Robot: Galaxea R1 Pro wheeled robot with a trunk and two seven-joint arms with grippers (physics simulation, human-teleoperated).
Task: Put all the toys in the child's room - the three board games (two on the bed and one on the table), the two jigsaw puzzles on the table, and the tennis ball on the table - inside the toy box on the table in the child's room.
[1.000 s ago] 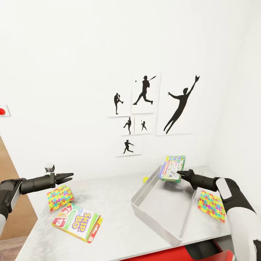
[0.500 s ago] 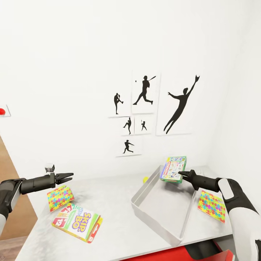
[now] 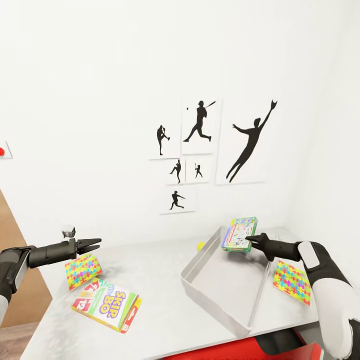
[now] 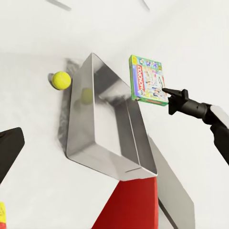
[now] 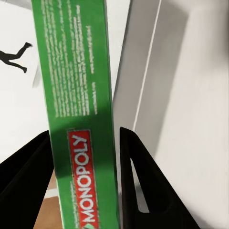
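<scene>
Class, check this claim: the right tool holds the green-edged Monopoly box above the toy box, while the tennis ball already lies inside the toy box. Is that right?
Not quite. The right tool does hold the Monopoly box above the toy box, but the tennis ball rests on the table just outside the bin's wall, as the left wrist view shows.

We face a plain white wall [image 3: 100,75], evenly lit, meeting a second white wall [image 3: 330,150] in a corner on the right. Six black baseball-player silhouette pictures [image 3: 200,127] hang clustered on it, the largest a leaping catcher [image 3: 248,142]. Below runs a light-grey table [image 3: 160,280]. At far left we see a brown panel [image 3: 15,260] and a small red-marked wall plate [image 3: 4,149].
</scene>
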